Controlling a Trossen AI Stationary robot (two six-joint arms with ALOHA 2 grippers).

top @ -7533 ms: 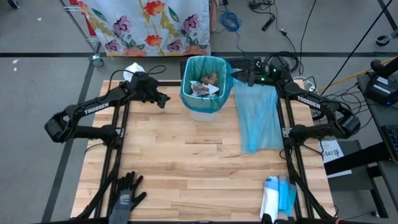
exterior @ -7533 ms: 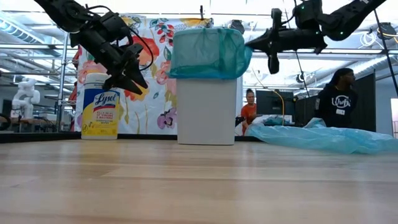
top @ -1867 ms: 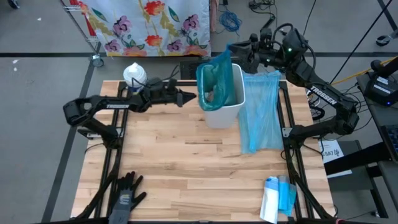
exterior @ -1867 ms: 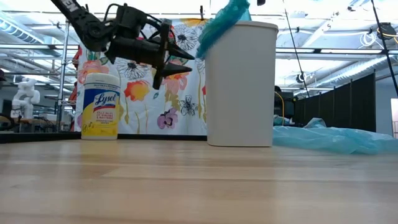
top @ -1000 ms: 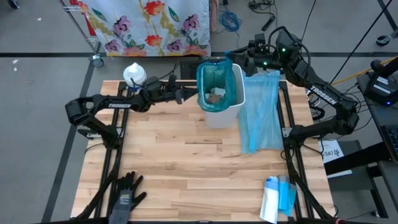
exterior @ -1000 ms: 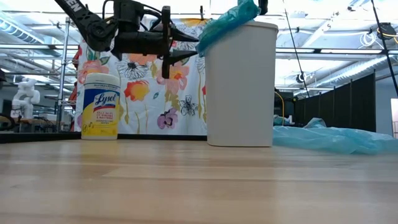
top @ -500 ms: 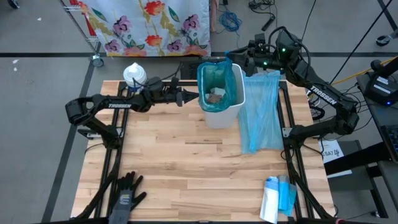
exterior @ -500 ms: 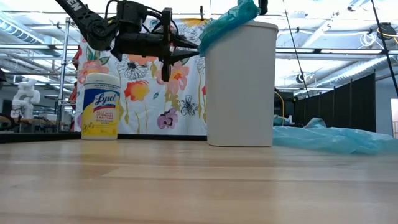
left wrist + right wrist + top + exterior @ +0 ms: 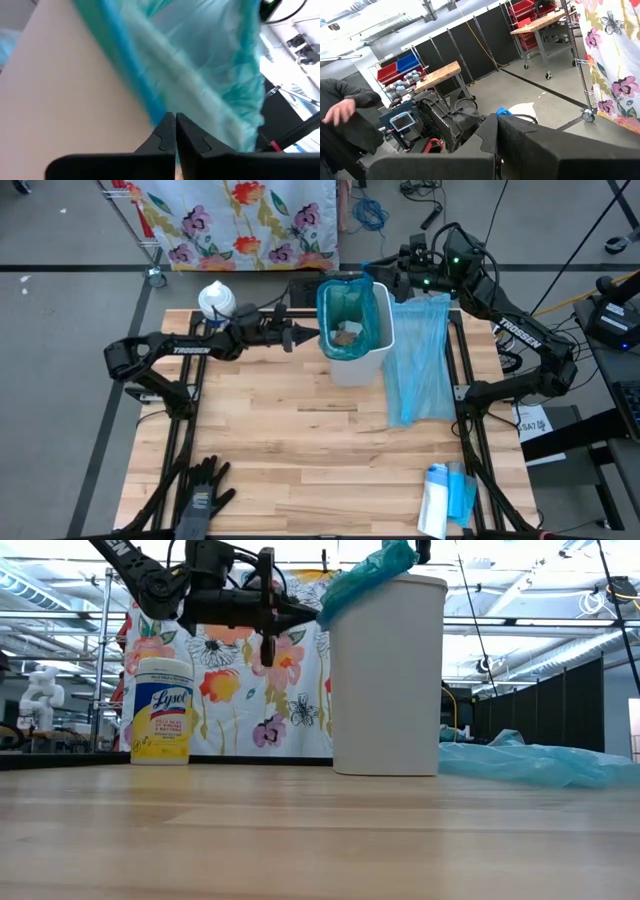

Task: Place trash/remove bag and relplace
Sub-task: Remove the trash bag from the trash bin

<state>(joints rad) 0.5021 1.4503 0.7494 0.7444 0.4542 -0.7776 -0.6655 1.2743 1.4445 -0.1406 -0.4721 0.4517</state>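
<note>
Two closed grippers: left gripper (image 9: 312, 335) beside the teal bag (image 9: 348, 305) upper-centre, right gripper (image 9: 372, 268) holding its far edge; uneven pulling could tip the bin (image 9: 357, 362).

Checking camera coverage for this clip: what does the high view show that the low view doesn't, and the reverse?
Only the high view shows the trash inside the teal bag, the black gloves at the table's near edge, and the right gripper at the bag's far rim. Only the low view shows the Lysol label. Both show the white bin, the spare bag, and the left gripper shut beside the bag.
</note>
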